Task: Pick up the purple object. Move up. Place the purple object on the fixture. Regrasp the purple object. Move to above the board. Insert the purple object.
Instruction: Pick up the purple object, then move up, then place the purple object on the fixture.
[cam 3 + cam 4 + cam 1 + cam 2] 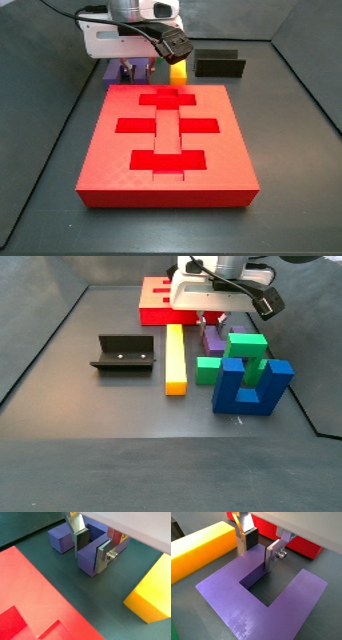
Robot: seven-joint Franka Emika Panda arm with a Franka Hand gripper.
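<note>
The purple object, a U-shaped block (238,597), lies flat on the dark floor between the red board (298,542) and the green block. My gripper (254,562) is down over it and straddles one prong, one finger in the notch and one on the prong's outer face. In a wrist view the pads (81,542) lie against the prong of the purple object (63,539), with my gripper (90,562) shut on it. In both side views the gripper (134,70) (211,324) hides only a small part of the purple object (211,341). The fixture (123,354) stands apart and holds nothing.
The board (167,140) has dark-red cross cut-outs. The yellow bar (174,361) lies between the fixture and the purple object. A green stepped block (234,356) and a blue block (251,386) stand close beside the purple object. Dark walls ring the floor.
</note>
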